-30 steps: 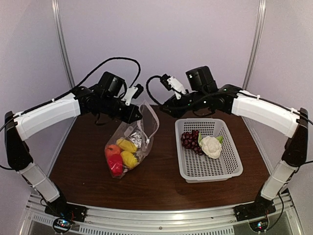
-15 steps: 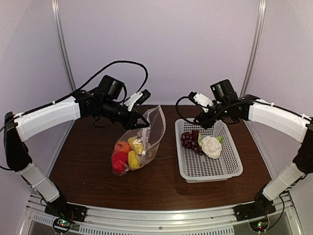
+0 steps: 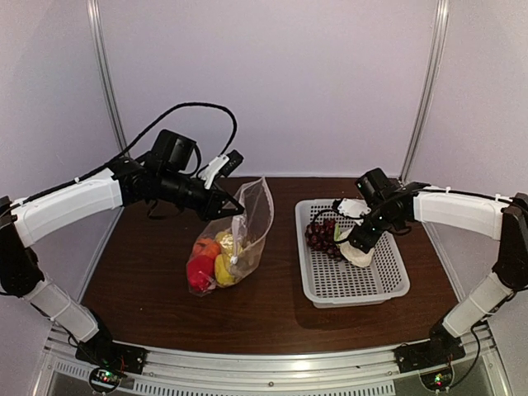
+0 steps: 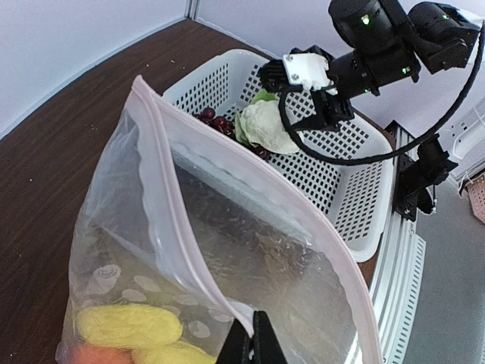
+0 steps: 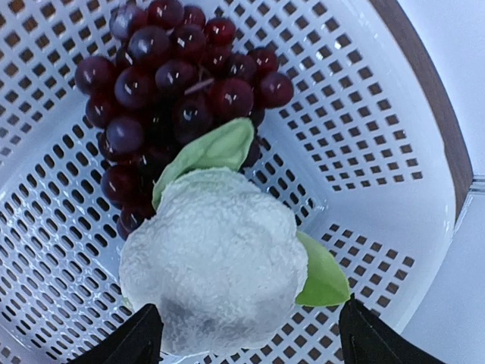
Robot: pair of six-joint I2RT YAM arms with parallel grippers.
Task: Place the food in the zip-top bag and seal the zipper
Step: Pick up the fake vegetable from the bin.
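Note:
The zip-top bag (image 3: 250, 221) stands on the table with its mouth held up and open. My left gripper (image 3: 234, 211) is shut on the bag's rim by the zipper (image 4: 182, 176), as the left wrist view (image 4: 254, 345) shows. A red pepper (image 3: 199, 277), yellow pieces (image 3: 223, 266) and an orange fruit (image 3: 205, 246) lie inside the bag. My right gripper (image 3: 356, 241) is open, low in the white basket (image 3: 355, 299), with its fingers on either side of the cauliflower (image 5: 216, 258). The grapes (image 5: 167, 83) lie just beyond the cauliflower.
The basket's perforated walls (image 5: 424, 227) rise close around my right gripper. The right arm (image 3: 462, 206) reaches in from the right. The enclosure's back wall and metal posts stand behind the table; its front rail runs along the near edge.
My right gripper has swung from the bag's mouth to the right and down into the basket, over the cauliflower. My left gripper has kept its hold and the bag now stands more upright.

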